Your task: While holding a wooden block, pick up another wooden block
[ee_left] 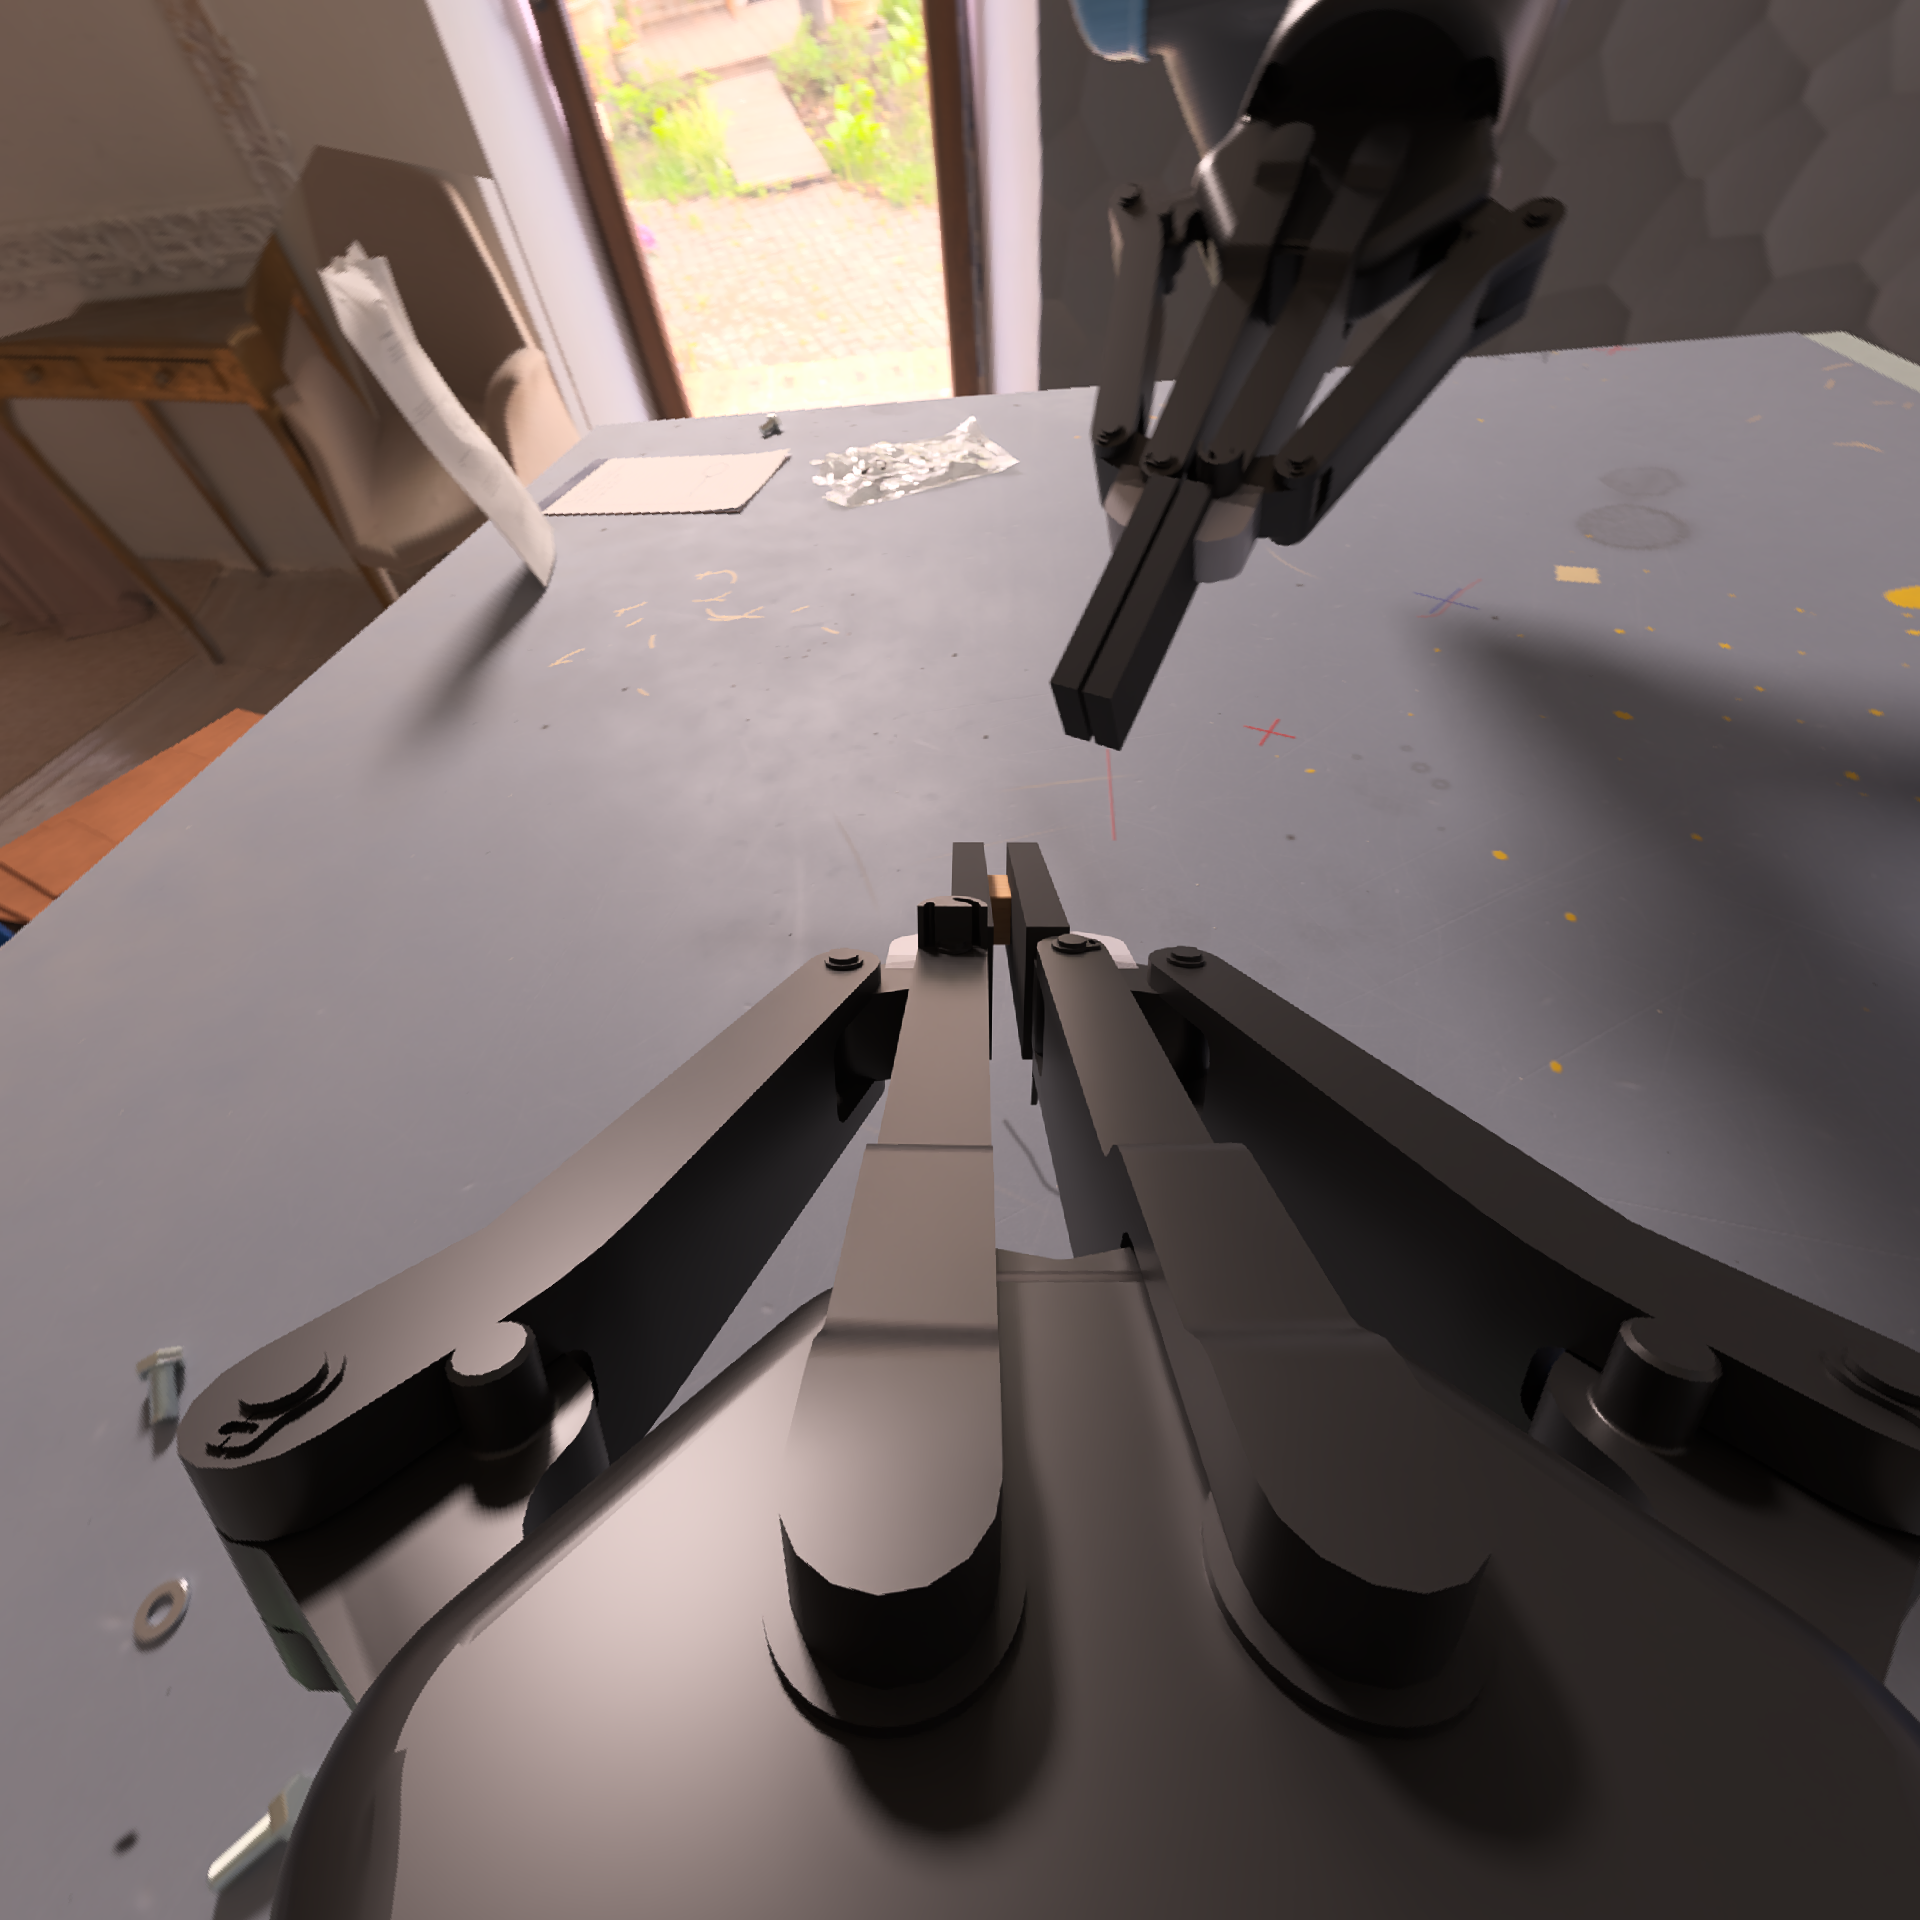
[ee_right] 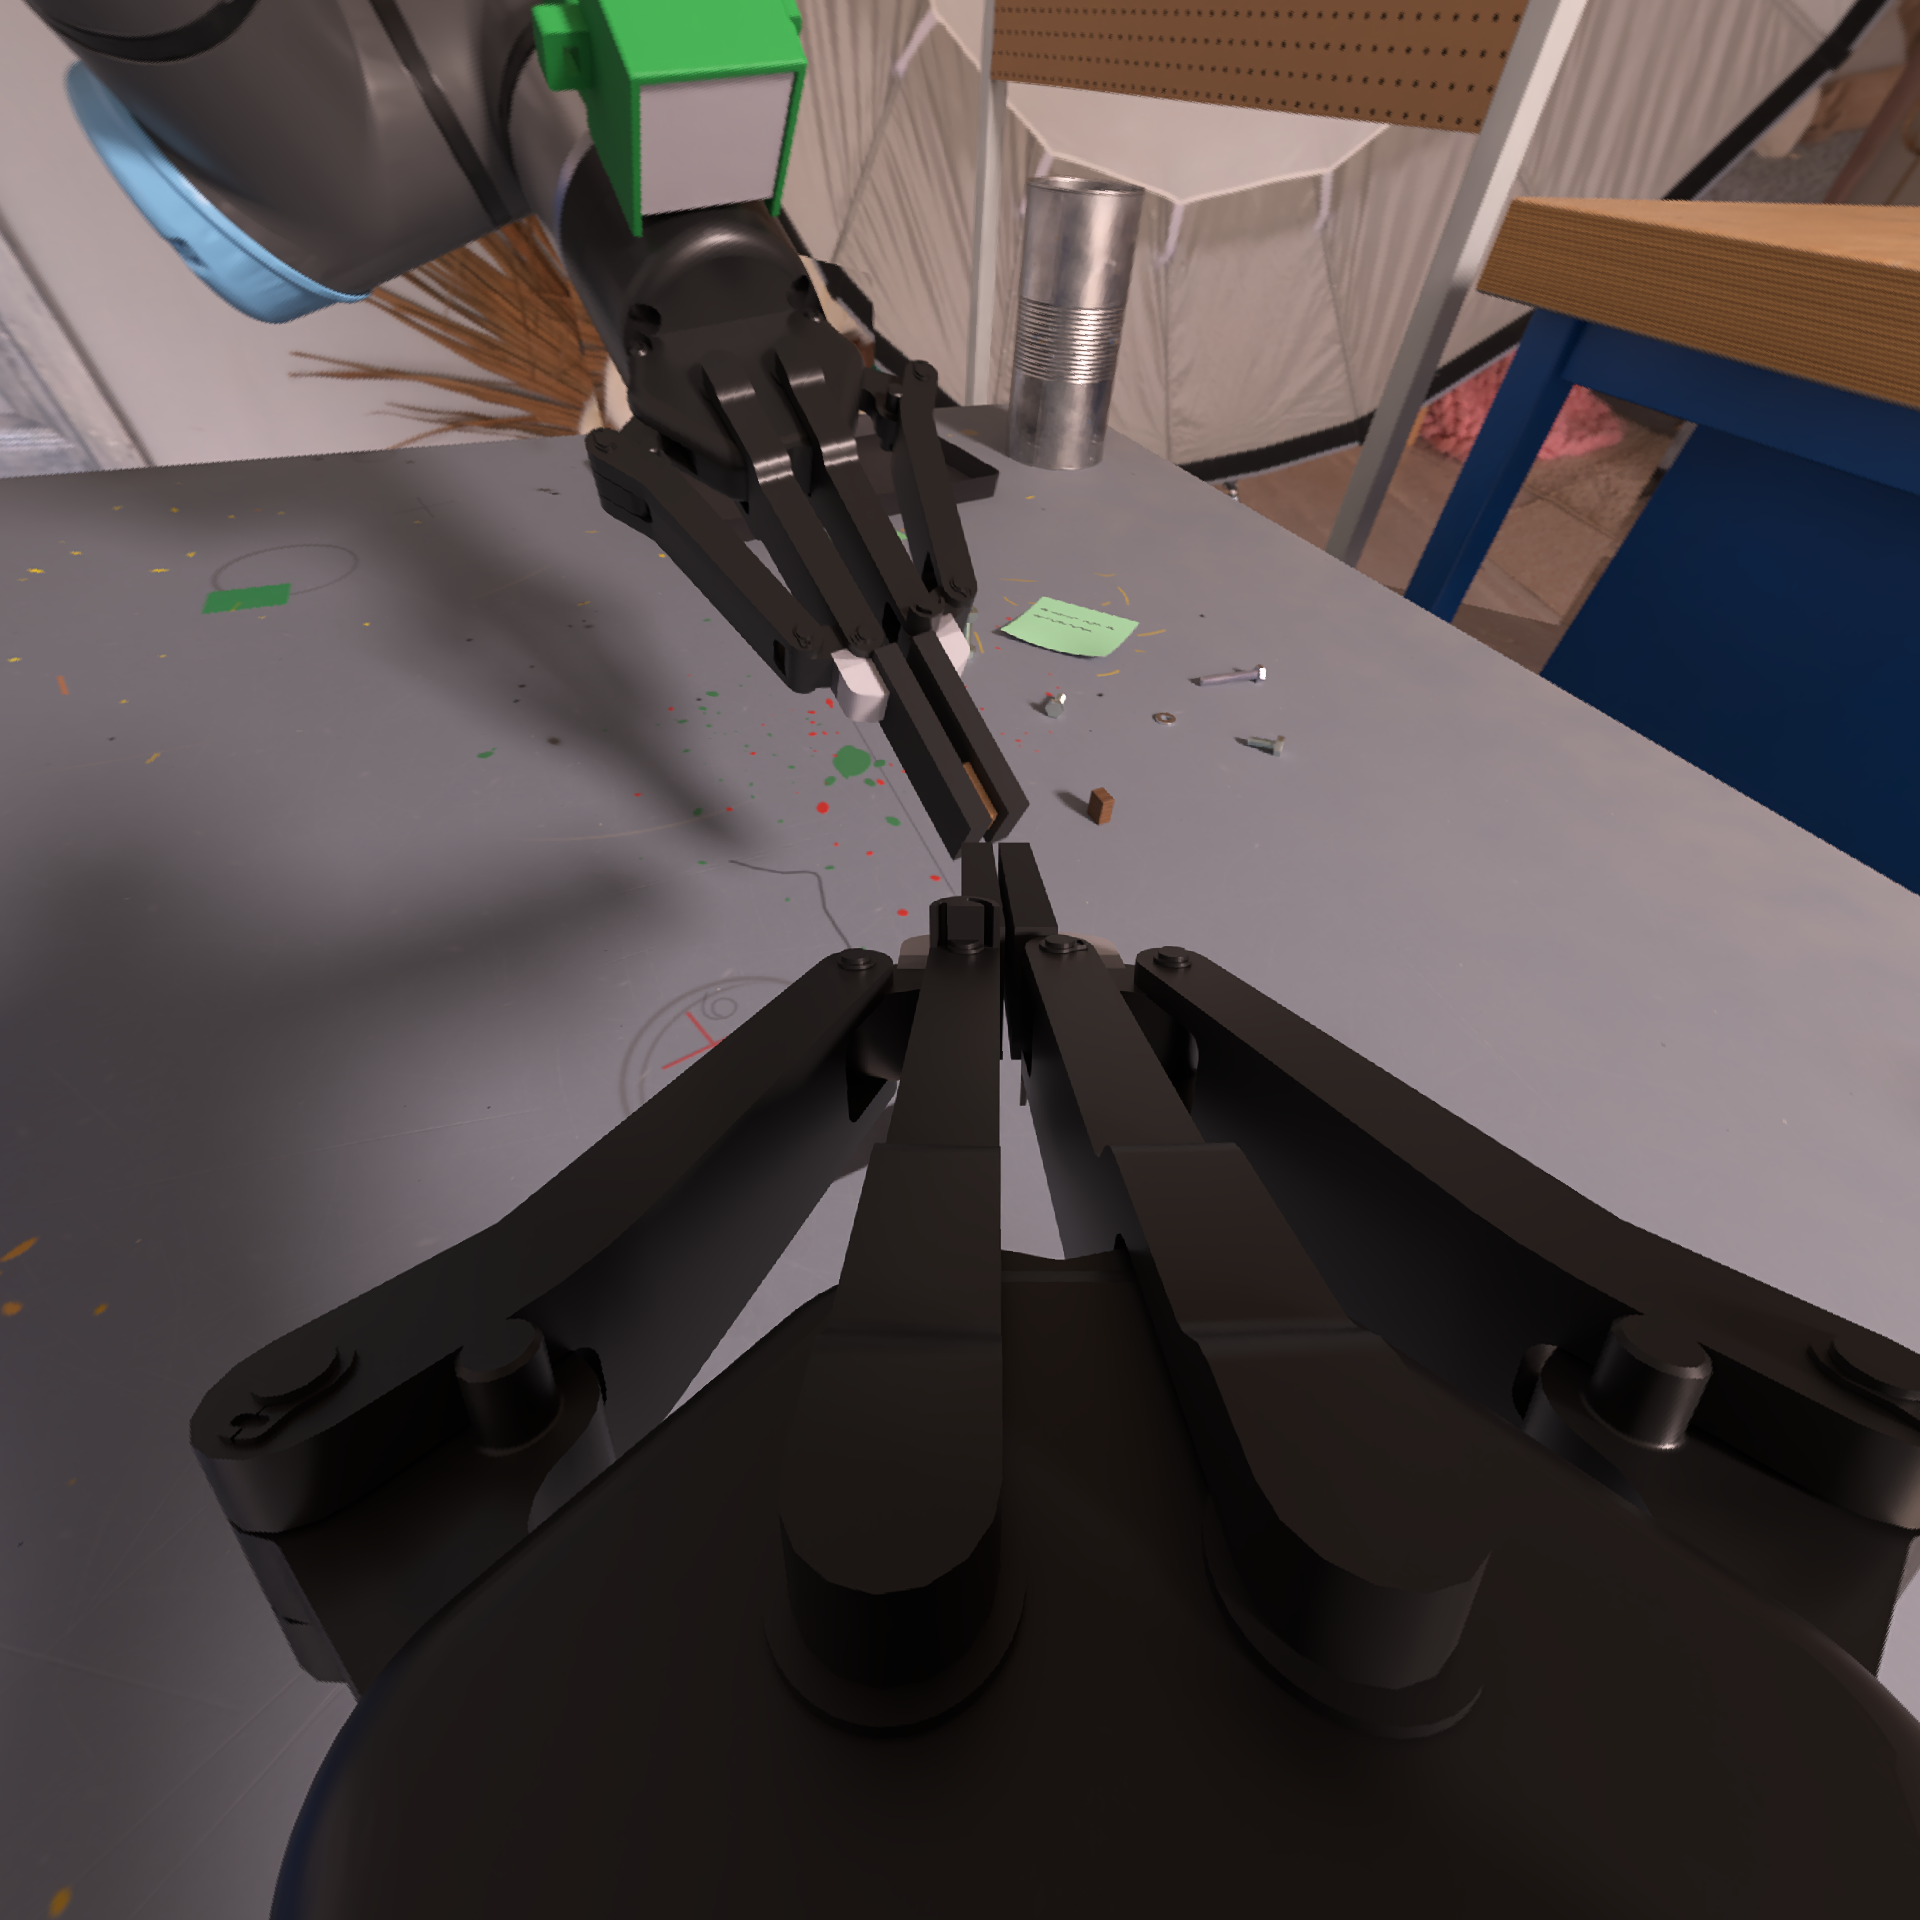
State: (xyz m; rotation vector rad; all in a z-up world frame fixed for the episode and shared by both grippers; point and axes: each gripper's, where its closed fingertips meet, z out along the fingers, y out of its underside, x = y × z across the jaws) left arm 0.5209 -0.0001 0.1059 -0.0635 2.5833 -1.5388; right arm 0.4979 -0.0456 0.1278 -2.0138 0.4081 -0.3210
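Note:
My left gripper (ee_left: pixel 997 862) is shut on a small wooden block (ee_left: pixel 1002 912), held a little above the grey table (ee_left: pixel 520 935). The right wrist view shows it too (ee_right: pixel 987 826), with the block (ee_right: pixel 980 792) between its fingers. A second wooden block (ee_right: pixel 1101 805) lies on the table just right of both grippers' tips. My right gripper (ee_right: pixel 992 868) is shut with nothing between its fingers, tips close to the left gripper's tips. In the left wrist view it (ee_left: pixel 1088 717) hangs above the table, ahead and to the right.
A metal can (ee_right: pixel 1075 322) stands at the table's far edge. A green note (ee_right: pixel 1070 627), bolts (ee_right: pixel 1231 676), a nut (ee_right: pixel 1054 705) and a washer (ee_right: pixel 1164 717) lie beyond the loose block. A cardboard sheet (ee_left: pixel 670 483) and a crumpled foil bag (ee_left: pixel 914 470) lie at the opposite end.

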